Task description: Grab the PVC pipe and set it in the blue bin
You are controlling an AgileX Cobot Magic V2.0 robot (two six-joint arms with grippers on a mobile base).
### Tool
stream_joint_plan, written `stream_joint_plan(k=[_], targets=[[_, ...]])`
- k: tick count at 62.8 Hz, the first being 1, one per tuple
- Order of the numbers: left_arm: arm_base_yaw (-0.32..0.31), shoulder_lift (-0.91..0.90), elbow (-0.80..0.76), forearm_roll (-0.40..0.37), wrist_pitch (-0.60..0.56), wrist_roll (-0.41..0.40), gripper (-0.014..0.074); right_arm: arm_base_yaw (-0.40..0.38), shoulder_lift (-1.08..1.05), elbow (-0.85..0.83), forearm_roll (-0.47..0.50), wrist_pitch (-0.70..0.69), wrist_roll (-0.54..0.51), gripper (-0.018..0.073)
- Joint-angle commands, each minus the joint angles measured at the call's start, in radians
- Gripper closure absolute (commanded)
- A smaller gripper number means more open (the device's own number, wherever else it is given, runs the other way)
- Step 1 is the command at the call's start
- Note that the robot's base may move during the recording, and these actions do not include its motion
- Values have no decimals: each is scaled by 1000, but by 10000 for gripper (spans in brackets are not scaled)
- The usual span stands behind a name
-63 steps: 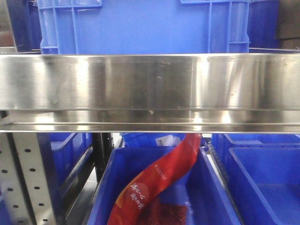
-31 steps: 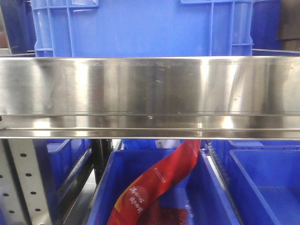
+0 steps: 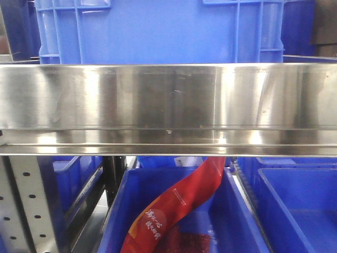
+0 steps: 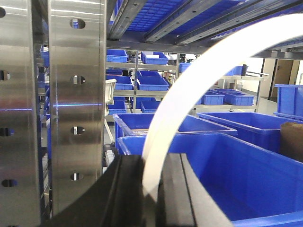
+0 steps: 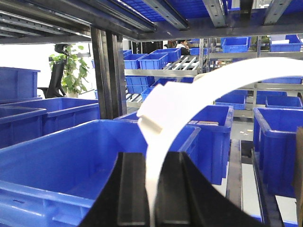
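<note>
Holding two curved white PVC pipes (image 4: 199, 80), one in each gripper, in front of the blue bin (image 5: 71, 156).

Off to one side of each gripper, the bin stands ahead; the pipes arc upward from left gripper (image 4: 150, 189) and right gripper (image 5: 154, 189), each clamped tight on an end.

1. A red packet (image 3: 179, 203) is lying slantwise in a blue bin (image 3: 118, 211) below the steel shelf rail (image 3: 168, 105) in the front-facing view; no pincer is showing in this view to place it by.
2. White Chinese characters are running along the packet's lower end, inside a pale oval, but they are too small and tilted to be read.
3. A thin line of small white print is sitting higher on the packet, also illegible.
4. Both wrist views are showing no readable text, labels, numbers or signs.
</note>
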Motion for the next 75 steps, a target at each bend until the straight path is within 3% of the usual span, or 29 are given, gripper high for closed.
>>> stream_joint_plan(k=[1,14,19,27,38,54,68,75], targets=[[-4,-2,-1,-11,-32,-2,707,1,8,3,-8,-29,-2,727],[-4,14,-32,-10,-17,-2,707,1,68,-4,-8,-21,-2,727],[-15,51,-93,-4,75,-2,707,18,122,-32,-8,-21,-2,727],[-92,186,-269,61,258,0,707,88,242,-144,-13,-21,-2,727],[-185,403,-497,78,326,0,707,149,414,-304,-9,-9,-2,727],[-193,719,-813,78,382,-2,707,164,677,-630,-3,306,-2,727],[-193,841,-838,76,382,-2,702,164,830,-777,-3,445,-2,727],[-193,864,-838,76,379,-2,617,164,844,-779,-2,466,-2,715]])
